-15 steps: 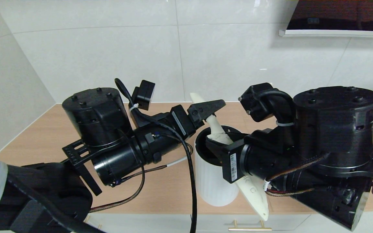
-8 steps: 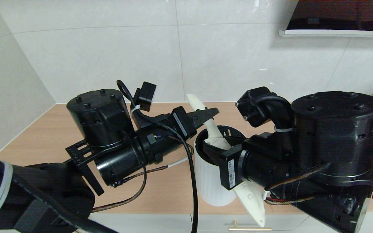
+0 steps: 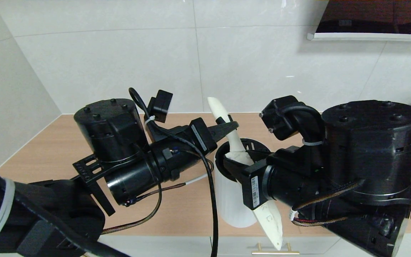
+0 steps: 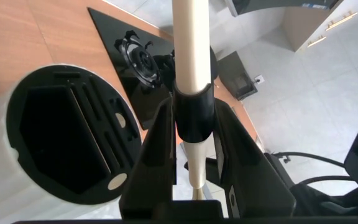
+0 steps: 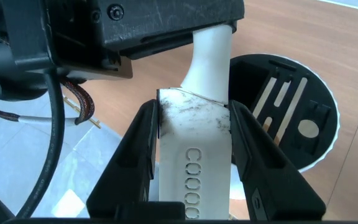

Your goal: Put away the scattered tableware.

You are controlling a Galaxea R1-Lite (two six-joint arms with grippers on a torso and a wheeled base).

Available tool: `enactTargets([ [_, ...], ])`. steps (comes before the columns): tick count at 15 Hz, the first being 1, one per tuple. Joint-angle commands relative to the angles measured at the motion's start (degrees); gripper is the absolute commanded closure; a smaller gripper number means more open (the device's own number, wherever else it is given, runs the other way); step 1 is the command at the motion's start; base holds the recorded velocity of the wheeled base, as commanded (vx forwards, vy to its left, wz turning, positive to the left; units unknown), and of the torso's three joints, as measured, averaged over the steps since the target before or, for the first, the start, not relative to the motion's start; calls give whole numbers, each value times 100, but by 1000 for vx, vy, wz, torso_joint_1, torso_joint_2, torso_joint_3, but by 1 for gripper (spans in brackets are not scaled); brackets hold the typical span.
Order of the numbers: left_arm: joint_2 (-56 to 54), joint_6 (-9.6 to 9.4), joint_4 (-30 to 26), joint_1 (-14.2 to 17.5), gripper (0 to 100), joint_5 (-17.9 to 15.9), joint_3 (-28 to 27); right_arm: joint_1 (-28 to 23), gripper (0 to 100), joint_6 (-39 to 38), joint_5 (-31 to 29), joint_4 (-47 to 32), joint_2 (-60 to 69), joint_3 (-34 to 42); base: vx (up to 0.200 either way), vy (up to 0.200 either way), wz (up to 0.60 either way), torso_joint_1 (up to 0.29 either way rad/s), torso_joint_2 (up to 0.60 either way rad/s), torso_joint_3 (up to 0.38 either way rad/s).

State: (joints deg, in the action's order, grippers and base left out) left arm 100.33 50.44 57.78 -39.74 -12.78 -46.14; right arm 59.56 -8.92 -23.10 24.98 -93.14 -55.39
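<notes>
Here, a pale wooden countertop (image 3: 48,150) runs across the middle of the head view, backed by a wall (image 3: 120,64) of large white tiles, with a dark panel (image 3: 376,18) at the upper right. Below the counter's front edge, a brass cabinet handle (image 3: 271,251) shows at the bottom centre. The left wrist view also takes in a black cooktop (image 4: 135,56) set into the wood.

A white ribbed holder (image 3: 232,203) with a black slotted insert stands at the centre of the counter. Above its mouth, a cream utensil (image 3: 219,109) slants from the upper centre down to the lower centre. The left gripper (image 4: 193,121) is clamped on its slim round shaft. The right gripper (image 5: 194,134) is closed on its broader flat part, which is smudged with grey.

Raised characters run along that flat part. A barcode sticker (image 3: 255,191) sits on the right wrist, and another sticker (image 3: 195,135) on the left.
</notes>
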Motion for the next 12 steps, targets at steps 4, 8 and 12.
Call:
enactTargets([
  [4, -13, -70, 304, 1, 100, -14, 70, -6, 0, -4, -28, 16, 15, -6, 0, 0, 0, 0, 0, 0],
  [8, -101, -334, 901, -7, 100, 30, 264, 11, 0, 5, -28, 332, 103, 81, 0, 0, 0, 0, 0, 0],
  [12, -453, -703, 884, 37, 100, 179, 237, -41, 0, 13, -37, 332, 568, 90, 0, 0, 0, 0, 0, 0],
])
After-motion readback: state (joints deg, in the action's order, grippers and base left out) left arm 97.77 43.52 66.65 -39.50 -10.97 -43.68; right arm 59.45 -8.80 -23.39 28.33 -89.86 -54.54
